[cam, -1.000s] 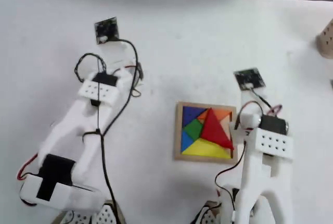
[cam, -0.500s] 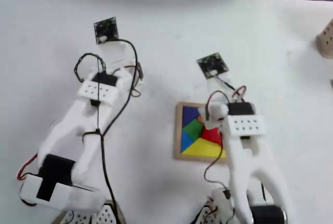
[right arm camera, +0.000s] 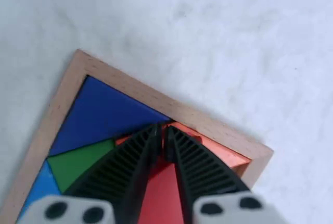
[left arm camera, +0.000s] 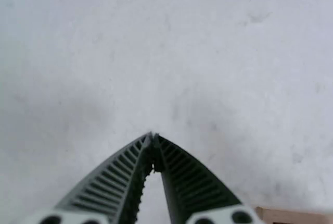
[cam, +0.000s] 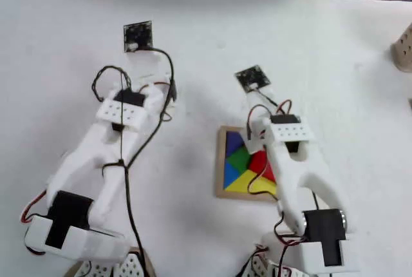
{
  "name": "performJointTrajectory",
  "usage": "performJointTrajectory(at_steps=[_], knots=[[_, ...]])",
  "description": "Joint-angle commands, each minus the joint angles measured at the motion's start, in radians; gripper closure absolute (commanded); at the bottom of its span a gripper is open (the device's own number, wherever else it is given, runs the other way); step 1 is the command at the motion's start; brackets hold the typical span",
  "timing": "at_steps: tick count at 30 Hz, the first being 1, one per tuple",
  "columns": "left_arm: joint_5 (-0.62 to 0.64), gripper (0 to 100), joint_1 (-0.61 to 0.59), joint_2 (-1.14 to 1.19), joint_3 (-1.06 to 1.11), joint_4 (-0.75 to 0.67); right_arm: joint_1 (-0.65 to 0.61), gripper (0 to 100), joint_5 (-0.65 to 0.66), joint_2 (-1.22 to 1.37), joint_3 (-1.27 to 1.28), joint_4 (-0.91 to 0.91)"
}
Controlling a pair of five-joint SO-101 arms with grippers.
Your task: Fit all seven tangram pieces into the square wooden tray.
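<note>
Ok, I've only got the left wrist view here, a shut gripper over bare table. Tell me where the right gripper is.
Observer: The right gripper is over the wooden tray, its tips pointing at where the dark blue piece meets the orange piece.
Operator: Give me its state.
Observer: Shut, with nothing between the fingers.
Operator: Now the tray's contents.
Observer: In the high view a green piece, a yellow piece and a red piece lie in it beside the dark blue one; the right arm covers the tray's right side.
</note>
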Motion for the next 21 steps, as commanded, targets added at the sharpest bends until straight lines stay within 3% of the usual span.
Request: performJointTrajectory(at_steps=[1, 21], knots=[[-0.014, 98, -0.002, -0.004, -0.015, -0.021, 0.047, 98.1, -0.003, -0.004, -0.041, -0.015], [-0.015, 98, -0.002, 0.074, -0.057, -0.051, 0.143, 98.1, -0.008, -0.036, -0.035, 0.124]])
